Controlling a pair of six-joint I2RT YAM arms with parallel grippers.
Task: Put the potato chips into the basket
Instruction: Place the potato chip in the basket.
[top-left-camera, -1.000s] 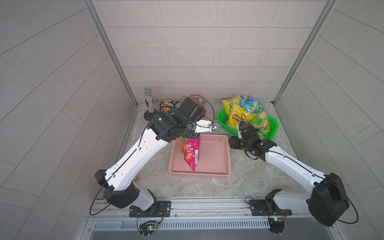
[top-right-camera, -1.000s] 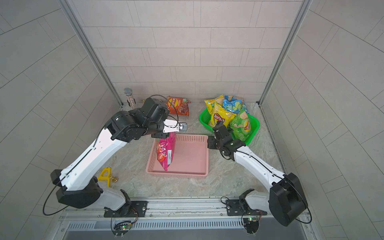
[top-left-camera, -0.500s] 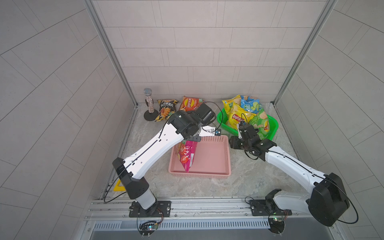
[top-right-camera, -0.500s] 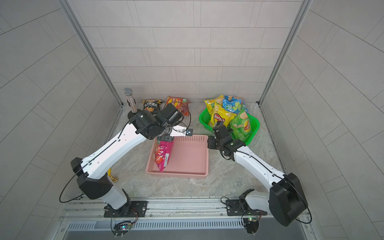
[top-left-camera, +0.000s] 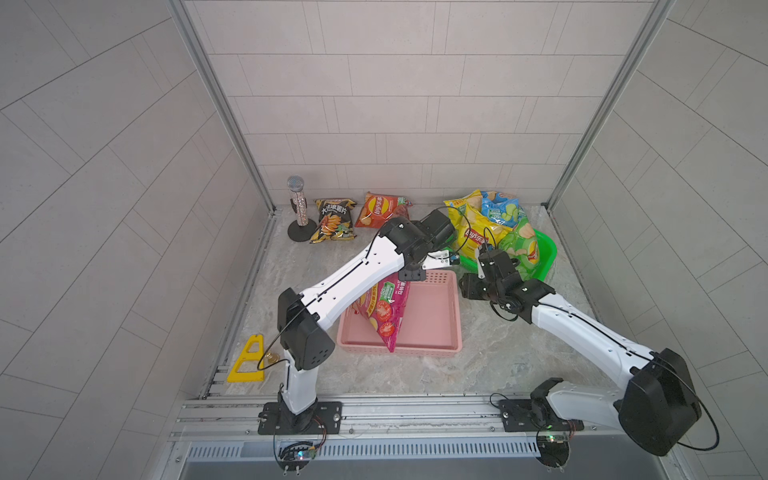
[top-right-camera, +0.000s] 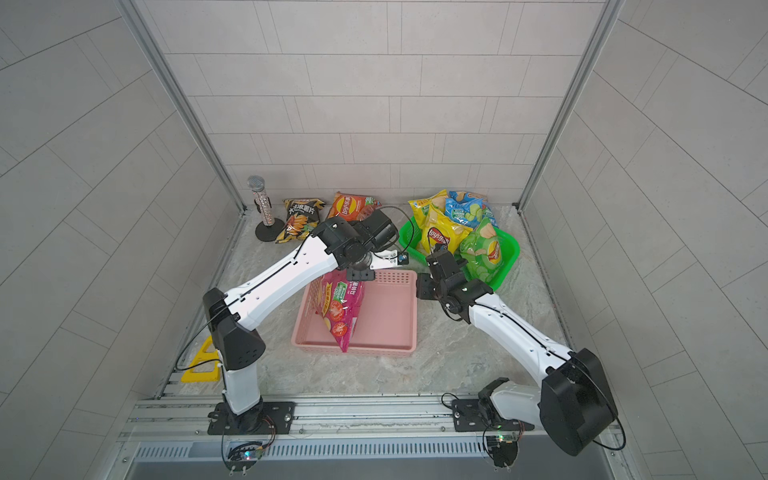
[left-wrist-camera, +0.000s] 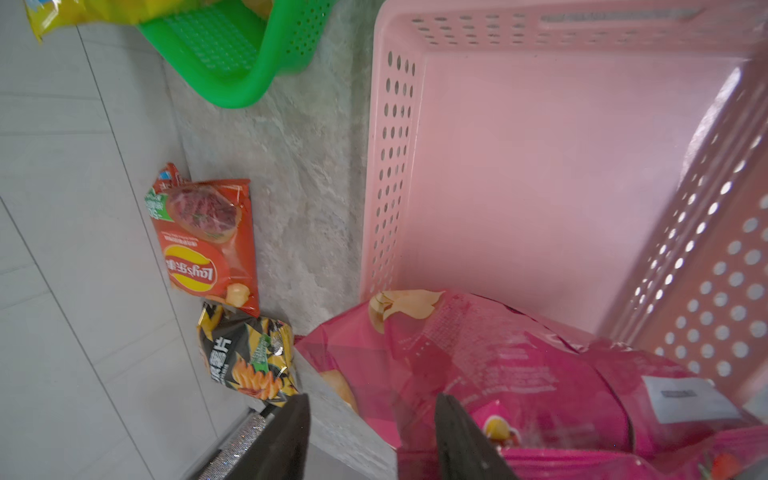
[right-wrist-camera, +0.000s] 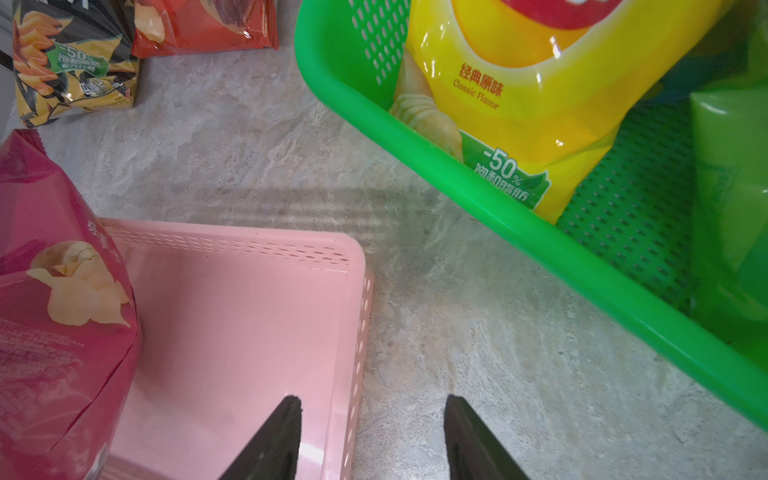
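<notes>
Stone-look tabletop (top-left-camera: 478, 361), grey-tiled walls (top-left-camera: 395, 104) — pink basket (top-left-camera: 428, 350)

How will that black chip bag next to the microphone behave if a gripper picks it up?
The black chip bag looks puffy, so it is probably light and squashy. Its glossy film may slip from a pinch. Pushed sideways, it could nudge the microphone standing beside it.

we are holding our left arm (top-left-camera: 357, 270) stretched forward and inward, wrist bent so the left hand (left-wrist-camera: 370, 436) is pointing downward, its fingers (left-wrist-camera: 291, 432) standing apart. we are holding our right arm (top-left-camera: 582, 332) angled forward and inward as well, the right hand (right-wrist-camera: 370, 440) hanging low with fingers (right-wrist-camera: 473, 440) spread. both hands are sitting near each other, not touching.
</notes>
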